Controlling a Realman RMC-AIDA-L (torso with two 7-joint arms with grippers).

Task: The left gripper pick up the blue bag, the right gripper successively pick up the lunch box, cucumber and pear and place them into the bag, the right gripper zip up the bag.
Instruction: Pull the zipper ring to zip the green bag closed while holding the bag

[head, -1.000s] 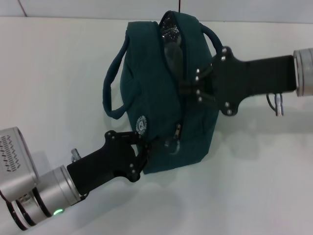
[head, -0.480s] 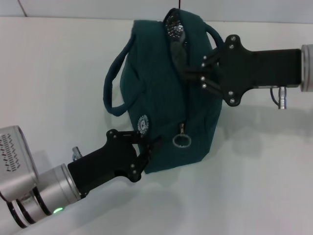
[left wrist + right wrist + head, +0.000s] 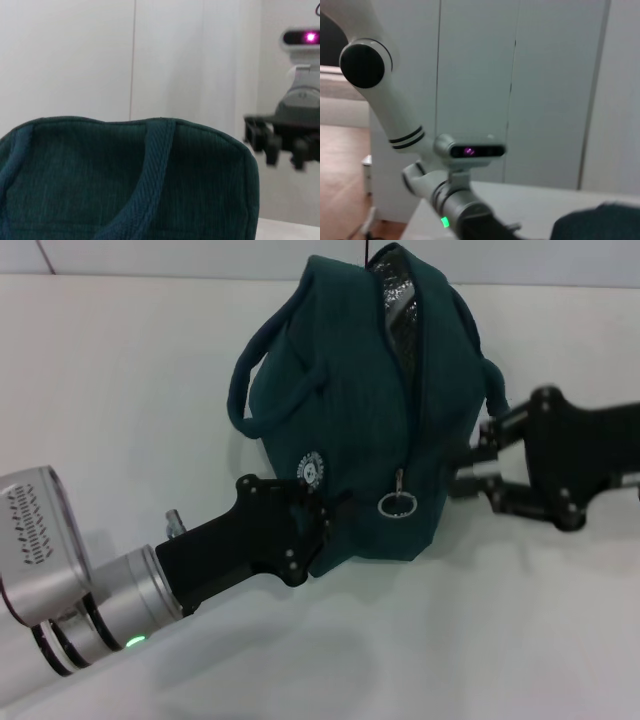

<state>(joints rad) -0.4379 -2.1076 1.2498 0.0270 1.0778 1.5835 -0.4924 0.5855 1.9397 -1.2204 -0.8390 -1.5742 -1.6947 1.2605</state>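
Note:
The blue bag (image 3: 340, 420), dark teal cloth, stands tilted on the white table (image 3: 120, 390). My left gripper (image 3: 325, 522) is shut on its lower front edge. The zipper is shut along the lower part, where a ring pull (image 3: 397, 504) hangs. It gapes at the top, showing silver lining (image 3: 398, 295). My right gripper (image 3: 468, 462) is just off the bag's right side with its fingers nearly shut and holds nothing. The left wrist view shows the bag (image 3: 125, 175) and the right gripper (image 3: 280, 142) beyond it. The lunch box, cucumber and pear are out of view.
The bag's carry handles (image 3: 255, 380) loop out to the left and right. The right wrist view shows my left arm (image 3: 465, 212), its wrist camera (image 3: 475, 150) and a corner of the bag (image 3: 600, 220). Bare table lies around the bag.
My right gripper has let go near the bag's zipper and moved over to the bag's right side. The bag has shifted slightly right and tilted more upright in my left gripper.

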